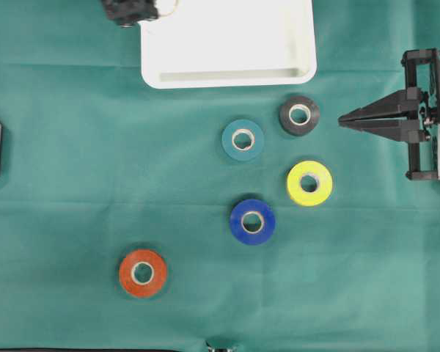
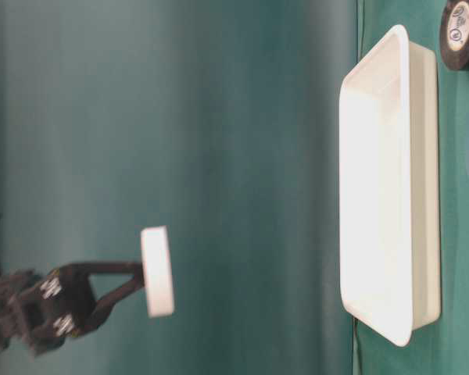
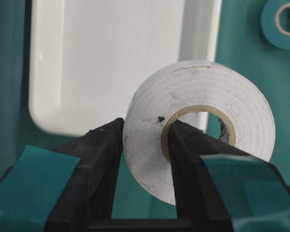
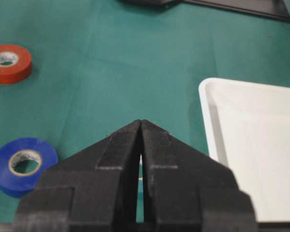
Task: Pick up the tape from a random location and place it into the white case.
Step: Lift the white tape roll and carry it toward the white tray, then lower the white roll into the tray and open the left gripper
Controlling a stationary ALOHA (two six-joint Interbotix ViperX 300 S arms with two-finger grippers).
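Note:
A white tape roll (image 3: 198, 125) hangs in the air, pinched through its wall by my left gripper (image 3: 145, 130), one finger in the core and one outside. In the table-level view the roll (image 2: 157, 271) and gripper (image 2: 143, 277) hover well above the white case (image 2: 426, 180). From overhead, the left gripper (image 1: 152, 13) is at the case's (image 1: 227, 79) far left corner. The case (image 3: 38, 72) is empty inside. My right gripper (image 1: 342, 119) is shut on nothing at the right, just right of a black roll (image 1: 299, 115).
Loose rolls lie on the green cloth: teal (image 1: 243, 139), yellow (image 1: 309, 182), blue (image 1: 252, 221) and orange-red (image 1: 142, 273). The right wrist view shows the blue roll (image 4: 23, 164), the orange-red roll (image 4: 8, 62) and the case's rim (image 4: 205, 111).

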